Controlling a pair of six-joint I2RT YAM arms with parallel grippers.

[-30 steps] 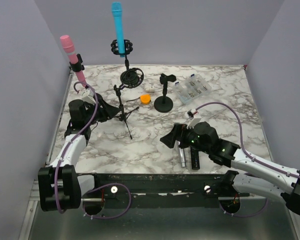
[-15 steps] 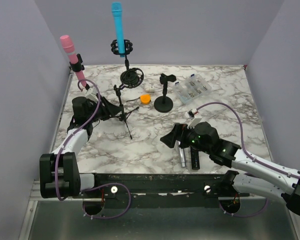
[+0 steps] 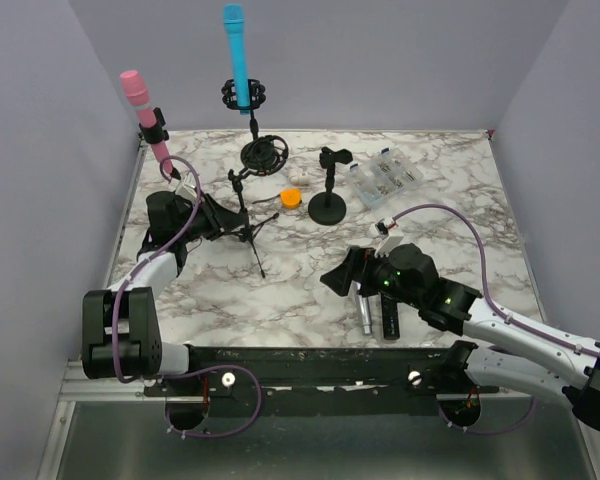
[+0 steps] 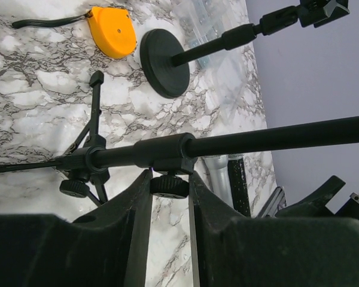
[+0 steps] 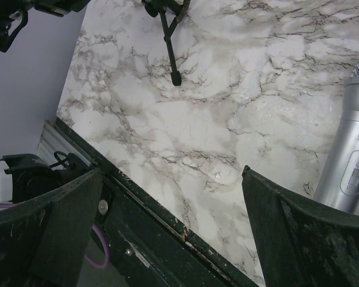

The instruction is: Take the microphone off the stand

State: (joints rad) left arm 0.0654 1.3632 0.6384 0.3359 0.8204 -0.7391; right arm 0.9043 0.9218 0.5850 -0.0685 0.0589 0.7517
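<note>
A blue microphone (image 3: 236, 48) stands upright in a black shock mount (image 3: 242, 96) at the top of a black tripod stand (image 3: 243, 205). My left gripper (image 3: 225, 222) reaches in from the left, low on that stand. In the left wrist view its fingers (image 4: 137, 203) press on both sides of the small knob (image 4: 169, 186) under the pole's collar (image 4: 167, 152). My right gripper (image 3: 338, 275) hangs wide open over the near table edge (image 5: 167, 218), holding nothing. A silver microphone (image 5: 350, 161) lies just to its right.
A pink microphone (image 3: 145, 120) sits in a clip at the back left. A short stand with a round base (image 3: 328, 208), an orange tape measure (image 3: 292, 197) and a clear parts box (image 3: 387, 180) lie behind. A silver (image 3: 364, 312) and a black microphone (image 3: 388, 318) lie under the right arm.
My left gripper has moved right to the tripod stand and its jaws have narrowed onto the knob. The right arm has not moved.
</note>
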